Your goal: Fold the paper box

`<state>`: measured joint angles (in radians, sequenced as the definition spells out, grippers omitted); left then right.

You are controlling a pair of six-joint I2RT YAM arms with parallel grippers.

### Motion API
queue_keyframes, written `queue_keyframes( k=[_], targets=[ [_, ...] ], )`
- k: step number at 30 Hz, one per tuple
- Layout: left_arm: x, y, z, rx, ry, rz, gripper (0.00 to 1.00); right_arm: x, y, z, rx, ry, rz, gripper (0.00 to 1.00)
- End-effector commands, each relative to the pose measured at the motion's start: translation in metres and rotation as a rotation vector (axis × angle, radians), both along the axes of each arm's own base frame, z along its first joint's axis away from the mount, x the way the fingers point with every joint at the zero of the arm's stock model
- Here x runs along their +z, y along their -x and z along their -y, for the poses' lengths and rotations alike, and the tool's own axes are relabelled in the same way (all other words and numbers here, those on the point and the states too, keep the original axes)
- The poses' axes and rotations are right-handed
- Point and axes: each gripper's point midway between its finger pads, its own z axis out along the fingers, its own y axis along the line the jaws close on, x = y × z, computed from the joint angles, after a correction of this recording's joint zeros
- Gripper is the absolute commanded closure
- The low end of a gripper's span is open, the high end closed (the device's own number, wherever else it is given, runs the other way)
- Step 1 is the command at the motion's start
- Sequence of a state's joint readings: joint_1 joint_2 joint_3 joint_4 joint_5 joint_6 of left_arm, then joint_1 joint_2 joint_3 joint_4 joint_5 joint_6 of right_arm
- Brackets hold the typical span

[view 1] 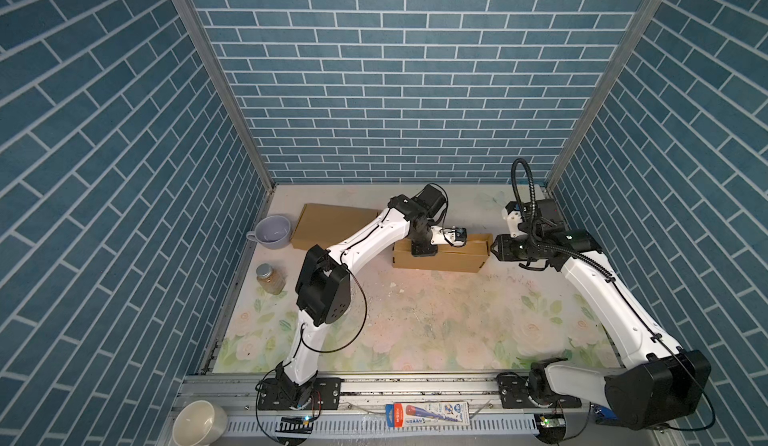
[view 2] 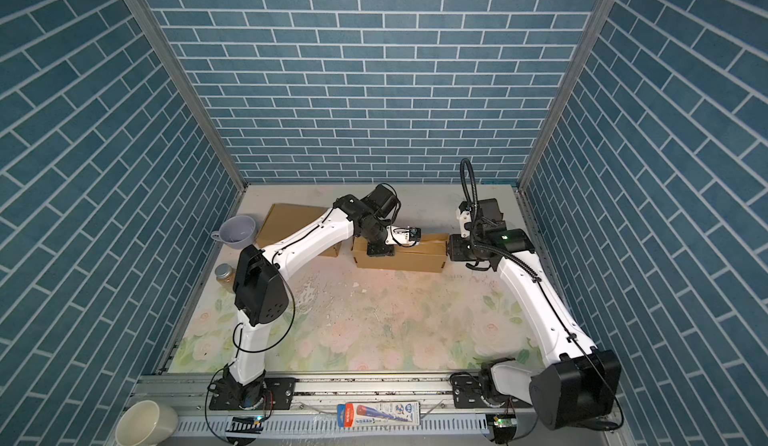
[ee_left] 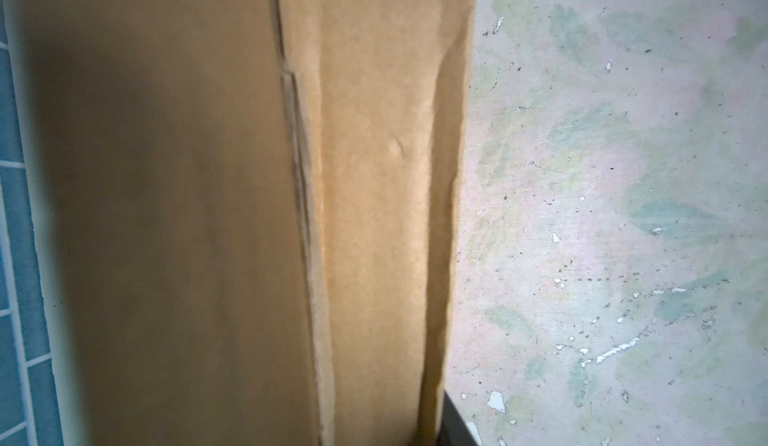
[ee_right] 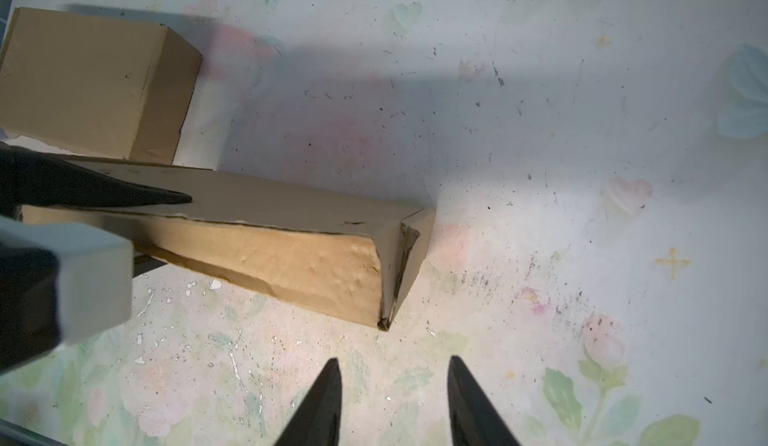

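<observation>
The paper box (view 1: 453,257) (view 2: 409,259) is a long brown cardboard carton lying at the back of the table, its lid folded over the top. My left gripper (view 1: 424,252) (view 2: 380,250) reaches down onto its left part and is shut on its front wall. In the right wrist view one black finger (ee_right: 124,194) of the left gripper lies over the box top (ee_right: 291,252). In the left wrist view a finger (ee_left: 455,425) shows outside the front wall (ee_left: 374,215). My right gripper (view 1: 494,248) (view 2: 449,250) (ee_right: 392,367) hovers just off the box's right end, open and holding nothing.
A second cardboard box (view 1: 332,225) (ee_right: 95,82) lies behind the left arm. A lavender cup (view 1: 272,232) and a lidded jar (view 1: 270,279) stand along the left wall. A white bowl (view 1: 199,423) and a blue packet (view 1: 428,415) sit on the front rail.
</observation>
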<state>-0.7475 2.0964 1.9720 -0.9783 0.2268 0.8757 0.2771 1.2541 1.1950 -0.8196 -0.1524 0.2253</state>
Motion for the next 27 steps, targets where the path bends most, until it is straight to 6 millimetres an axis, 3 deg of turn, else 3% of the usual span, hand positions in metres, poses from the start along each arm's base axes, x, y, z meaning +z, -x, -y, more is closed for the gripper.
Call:
queue_keyframes(
  k=[1, 15, 21, 27],
  targets=[
    [-0.050, 0.036, -0.026, -0.004, -0.146, -0.201, 0.76, -0.005, -0.007, -0.004, -0.033, -0.021, -0.017, 0.61],
    [-0.048, 0.031, -0.024, 0.004, -0.140, -0.179, 0.75, -0.021, -0.023, -0.016, -0.071, -0.034, -0.033, 0.88],
    [-0.039, 0.019, -0.024, 0.049, -0.134, -0.126, 0.62, -0.030, -0.017, -0.010, -0.078, 0.009, -0.058, 1.00],
    [-0.025, 0.012, -0.026, 0.073, -0.127, -0.077, 0.49, -0.033, -0.019, -0.007, -0.094, 0.029, -0.060, 1.00]
  ],
)
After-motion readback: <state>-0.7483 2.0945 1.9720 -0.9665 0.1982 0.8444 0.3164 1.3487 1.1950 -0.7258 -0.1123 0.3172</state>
